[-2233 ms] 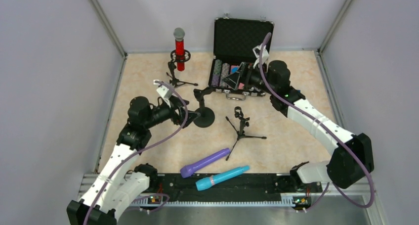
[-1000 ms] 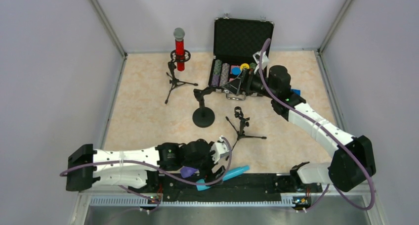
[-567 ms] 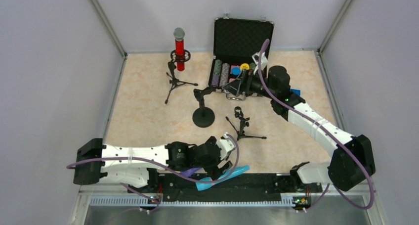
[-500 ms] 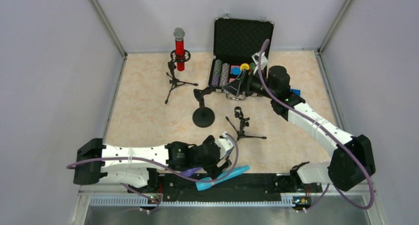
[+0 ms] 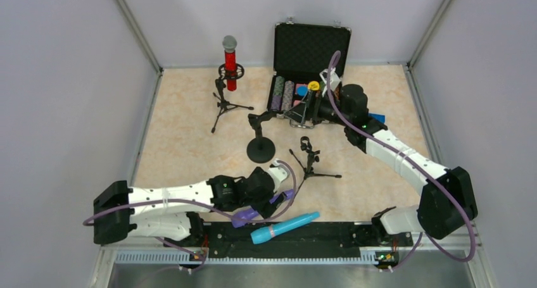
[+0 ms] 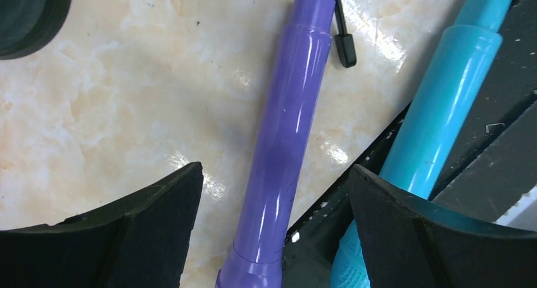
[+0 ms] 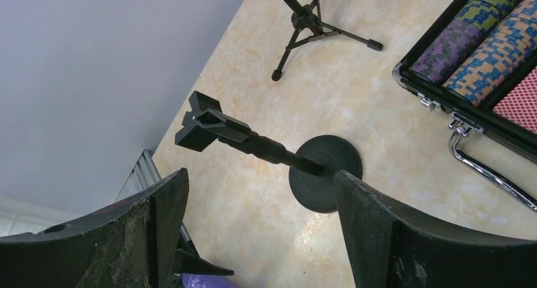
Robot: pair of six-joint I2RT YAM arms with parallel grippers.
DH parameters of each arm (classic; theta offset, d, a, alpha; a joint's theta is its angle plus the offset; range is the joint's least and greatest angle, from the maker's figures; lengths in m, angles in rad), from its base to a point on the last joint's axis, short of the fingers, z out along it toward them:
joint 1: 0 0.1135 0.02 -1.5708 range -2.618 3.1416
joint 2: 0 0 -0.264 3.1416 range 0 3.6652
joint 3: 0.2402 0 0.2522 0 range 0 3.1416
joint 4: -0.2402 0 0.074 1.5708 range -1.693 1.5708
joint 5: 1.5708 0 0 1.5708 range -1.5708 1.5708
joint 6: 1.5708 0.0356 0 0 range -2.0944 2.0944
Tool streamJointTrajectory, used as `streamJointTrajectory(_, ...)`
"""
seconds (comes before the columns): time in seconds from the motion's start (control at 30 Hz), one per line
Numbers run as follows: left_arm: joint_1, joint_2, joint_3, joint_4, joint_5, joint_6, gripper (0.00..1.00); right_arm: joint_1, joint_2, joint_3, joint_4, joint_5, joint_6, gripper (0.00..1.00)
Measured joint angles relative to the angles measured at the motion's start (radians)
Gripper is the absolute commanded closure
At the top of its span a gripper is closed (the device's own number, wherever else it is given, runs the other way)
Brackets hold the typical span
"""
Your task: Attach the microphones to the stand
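The purple microphone (image 5: pixel 243 219) lies on the floor near the front rail. My left gripper (image 5: pixel 269 196) is open and straddles its shaft (image 6: pixel 285 142) with a gap on each side. The turquoise microphone (image 5: pixel 285 227) lies beside it on the black rail and also shows in the left wrist view (image 6: pixel 443 104). The red microphone (image 5: pixel 230 63) stands upright in the clip of the far tripod stand (image 5: pixel 223 104). My right gripper (image 5: pixel 296 112) is open and empty, just right of the round-base stand (image 5: pixel 260 150), whose empty clip (image 7: pixel 206 126) is in view.
A small empty tripod stand (image 5: pixel 308 160) stands mid-floor; one leg tip (image 6: pixel 345 47) lies near the purple microphone's tail. An open black case (image 5: pixel 310 47) with poker chips (image 7: pixel 472 44) sits at the back, under my right arm. Grey walls close three sides.
My left arm swung from the round-base stand down to the front rail, then shifted from over the turquoise microphone onto the purple one. My right gripper barely moved.
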Motion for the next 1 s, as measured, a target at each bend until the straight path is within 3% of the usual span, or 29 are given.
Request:
streamJointTrajectory(0.27, 0.018, 0.176, 0.023, -0.024, 0.069, 0.0, 0.14, -0.002, 0.014, 0.0, 0.003, -0.012, 0.003, 0.17)
streamJointTrajectory(0.4, 0.025, 0.256, 0.068, -0.047, 0.059, -0.01, 0.34, -0.007, 0.015, 0.0, 0.003, -0.014, 0.003, 0.17)
streamJointTrajectory(0.6, 0.113, 0.33, 0.103, -0.062, 0.049, -0.031, 0.42, -0.017, 0.015, 0.0, 0.003, -0.018, 0.003, 0.17)
streamJointTrajectory(0.8, 0.19, 0.349, 0.126, -0.069, 0.056, -0.02, 0.43, -0.021, 0.016, 0.0, 0.003, -0.019, 0.003, 0.17)
streamJointTrajectory(1.0, 0.19, 0.349, 0.184, -0.024, 0.056, 0.008, 0.3, -0.023, 0.018, 0.0, 0.003, -0.023, 0.003, 0.17)
